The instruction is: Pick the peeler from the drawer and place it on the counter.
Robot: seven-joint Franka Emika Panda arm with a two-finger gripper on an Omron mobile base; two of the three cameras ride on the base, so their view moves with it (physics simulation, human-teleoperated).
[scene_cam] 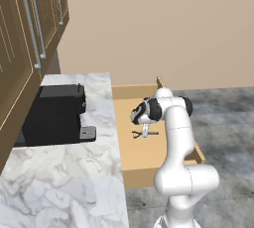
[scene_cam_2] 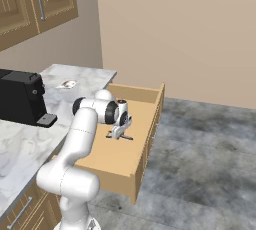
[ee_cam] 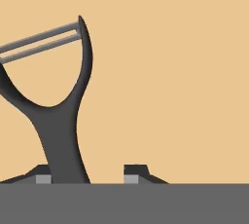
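Reaching down into the drawer (scene_cam: 130, 165), the gripper (scene_cam: 145, 132) is hanging just above the flat tan bottom, and the peeler (scene_cam: 147, 133) is lying there right under it. The drawer is standing pulled out, a wide shallow box of light wood with low side walls. In the hand view the peeler (ee_cam: 61, 121) is showing as a slim dark grey piece with a matte surface: a straight handle that is widening into a smooth curved fork, and two thin pale metal bars are crossing between the fork's arms. The handle is running down between the two small dark fingertips (ee_cam: 137, 172), nearer to the left one; the fingers are spread, with open wood between the handle and the right tip, so the tool is not clenched on anything. Beside the drawer, the counter (scene_cam: 59, 182) is stretching as a flat slab of white marble with grey veins, and a boxy black coffee machine (scene_cam: 54, 115) is sitting on it.
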